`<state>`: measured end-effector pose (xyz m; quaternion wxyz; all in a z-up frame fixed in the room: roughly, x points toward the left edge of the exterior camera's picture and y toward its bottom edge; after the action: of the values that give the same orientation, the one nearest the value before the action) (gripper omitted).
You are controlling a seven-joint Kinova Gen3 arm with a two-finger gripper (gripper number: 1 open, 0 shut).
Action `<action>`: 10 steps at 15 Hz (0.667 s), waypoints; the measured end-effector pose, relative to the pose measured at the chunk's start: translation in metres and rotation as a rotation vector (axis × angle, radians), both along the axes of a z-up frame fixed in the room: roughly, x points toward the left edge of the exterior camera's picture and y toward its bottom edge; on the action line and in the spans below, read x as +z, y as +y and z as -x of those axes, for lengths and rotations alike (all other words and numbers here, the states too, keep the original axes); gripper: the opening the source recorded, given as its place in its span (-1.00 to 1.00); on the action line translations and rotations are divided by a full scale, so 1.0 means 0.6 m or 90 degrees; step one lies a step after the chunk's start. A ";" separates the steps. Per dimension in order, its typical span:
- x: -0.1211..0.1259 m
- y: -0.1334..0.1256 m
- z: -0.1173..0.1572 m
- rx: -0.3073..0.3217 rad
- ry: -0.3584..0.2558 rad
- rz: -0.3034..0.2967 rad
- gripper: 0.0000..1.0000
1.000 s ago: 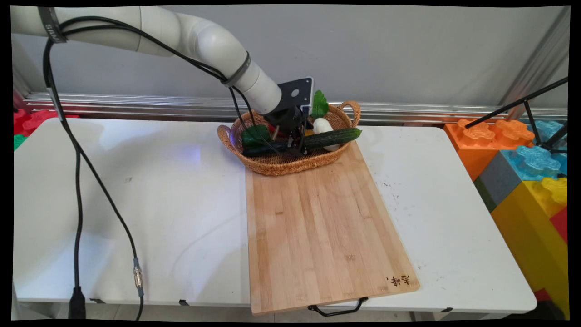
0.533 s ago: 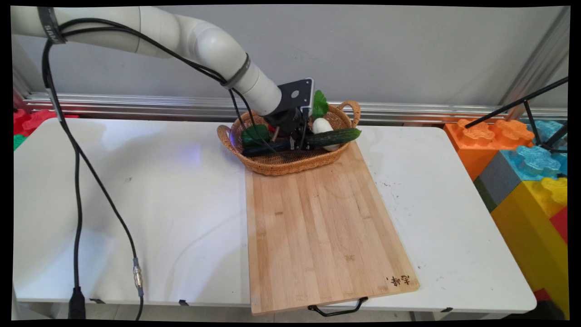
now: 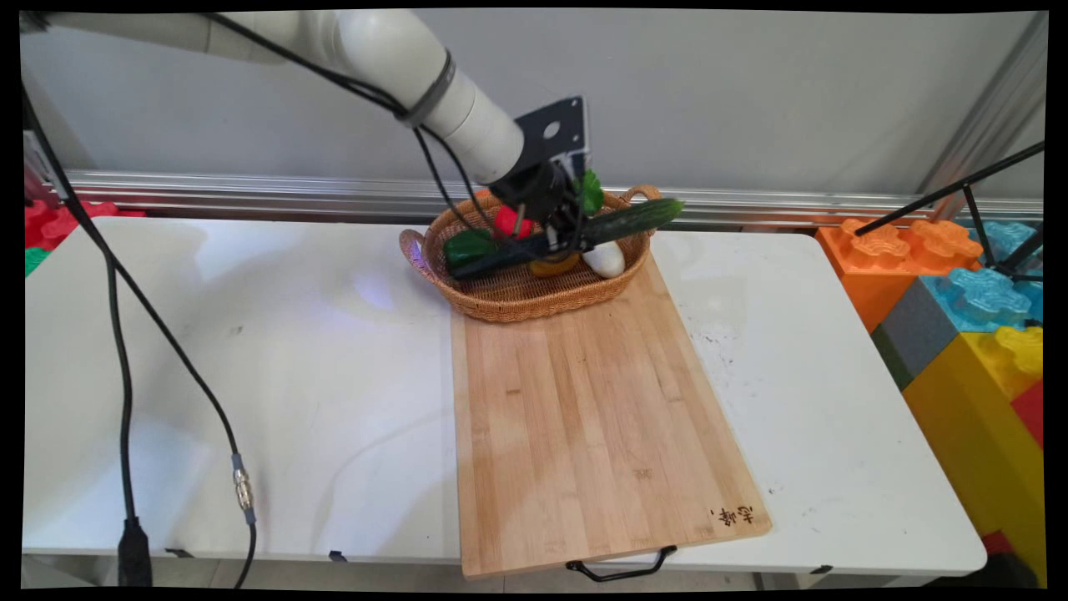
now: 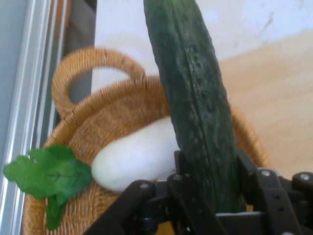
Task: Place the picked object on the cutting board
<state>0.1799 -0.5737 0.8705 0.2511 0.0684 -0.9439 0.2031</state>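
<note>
My gripper is shut on a long dark green cucumber, held tilted above the wicker basket with its right end higher. In the hand view the cucumber runs up from between the fingers over the basket. Inside the basket lie a white radish with green leaves, a green pepper, a red piece and an orange piece. The white radish and its leaves lie just below the cucumber.
The basket rests on the far end of a wooden cutting board with a black handle at its near edge. Black cables hang at the left. Large coloured blocks and a black tripod stand at the right.
The gripper has risen with the cucumber, lifting it out of the basket and tilting its right end up. The radish and the orange piece beneath now show.
</note>
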 end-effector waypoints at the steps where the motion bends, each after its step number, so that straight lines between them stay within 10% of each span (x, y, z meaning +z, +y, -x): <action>1: 0.018 0.009 0.013 0.001 0.009 -0.001 -1.00; 10: 0.091 0.116 0.115 0.023 0.072 -0.097 -1.00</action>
<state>0.1109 -0.5044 0.9250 0.2944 0.1154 -0.9396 0.1311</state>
